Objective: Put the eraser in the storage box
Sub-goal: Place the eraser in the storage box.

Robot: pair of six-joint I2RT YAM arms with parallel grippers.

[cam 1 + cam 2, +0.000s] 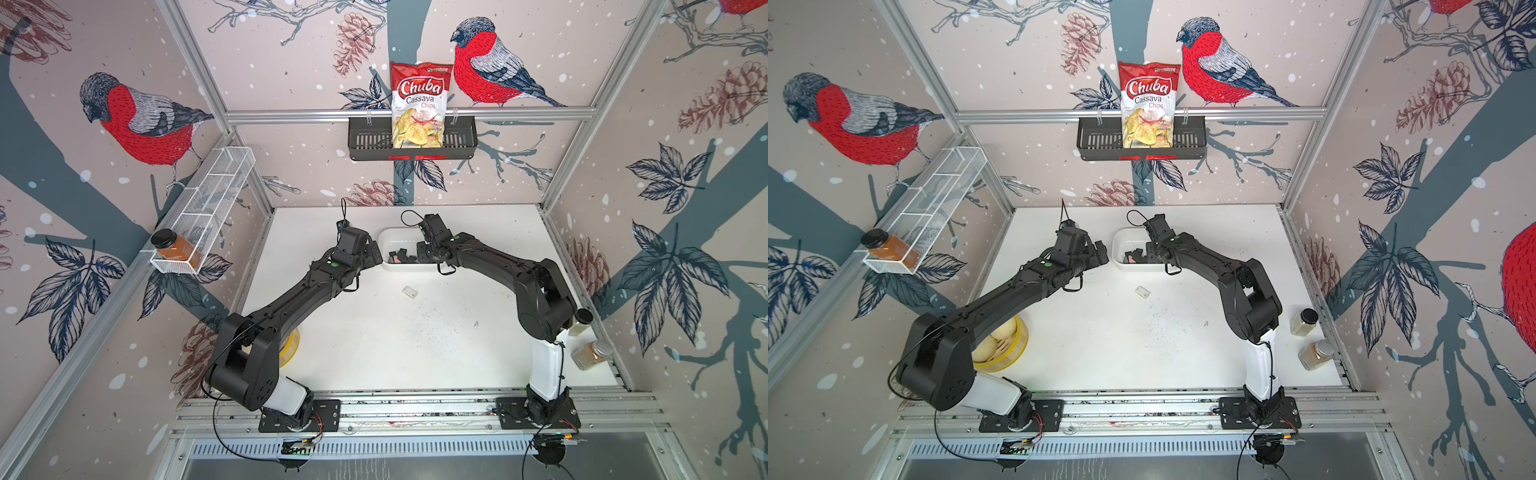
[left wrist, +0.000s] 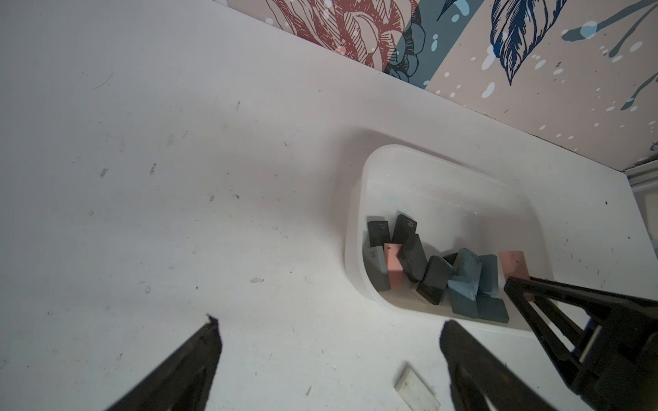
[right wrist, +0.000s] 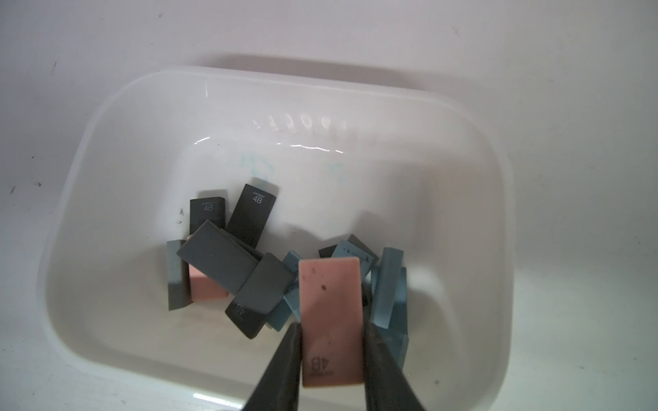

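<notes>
Eraser: the eraser (image 3: pixel 329 291) is a pink block printed "4B", held lengthwise over the inside of the storage box (image 3: pixel 117 149), above the blue blocks there. Whether it touches them cannot be told.
Right arm: the right gripper (image 3: pixel 332 325) is clamped on the eraser, with 1 finger against each long edge.
Box: a white plastic tub with rounded corners and low walls. It stands on the table (image 1: pixel 395 345) toward the back wall, between the 2 arms.
Box contents: loose erasers (image 3: pixel 249 213) in black, grey, blue and pink are spread along the front side, several of them marked "4B". The back part of the floor is bare.
Left arm: the left gripper (image 2: pixel 331 323) has its jaws spread wide with nothing between them. It hangs over bare table just beside the box.
Table item: a small white flat piece (image 1: pixel 409 291) lies alone in front of the box, apart from it.
Back wall: a chips bag (image 1: pixel 419 104) stands in a black basket (image 1: pixel 361 141).
</notes>
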